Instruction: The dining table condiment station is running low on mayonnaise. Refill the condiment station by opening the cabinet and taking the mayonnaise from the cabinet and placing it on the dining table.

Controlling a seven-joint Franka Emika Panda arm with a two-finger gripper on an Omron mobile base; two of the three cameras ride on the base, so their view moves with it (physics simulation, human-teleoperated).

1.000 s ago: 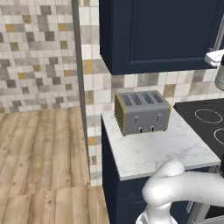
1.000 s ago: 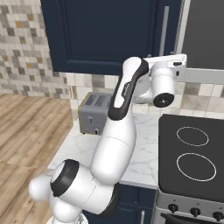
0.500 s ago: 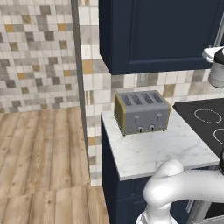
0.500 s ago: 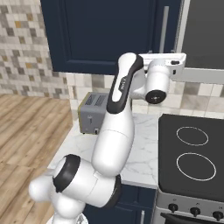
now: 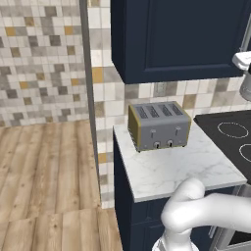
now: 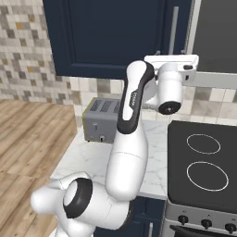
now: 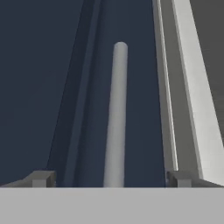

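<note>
I have the arm raised to the cabinet (image 6: 111,37), whose navy door is shut. In the hand view the pincer (image 7: 107,177) is wide open, its two dark tips (image 7: 41,178) standing either side of the handle (image 7: 116,113), which runs up the middle of the frame between them; nothing is gripped. I cannot tell whether the tips have reached the depth of the bar or sit just short of it.

Against the frames of a second ago, the hand has barely moved: in the right base view the white wrist still sits just under the cabinet's lower edge, below the handle (image 6: 174,30). In the left base view the hand is still at the right edge of the frame.

The base has not moved. The toaster (image 5: 159,125) stands on the tabletop (image 5: 171,169) as before, against the tiled wall, beside the black stove (image 6: 203,162). The mayonnaise cannot be seen with the door closed.
</note>
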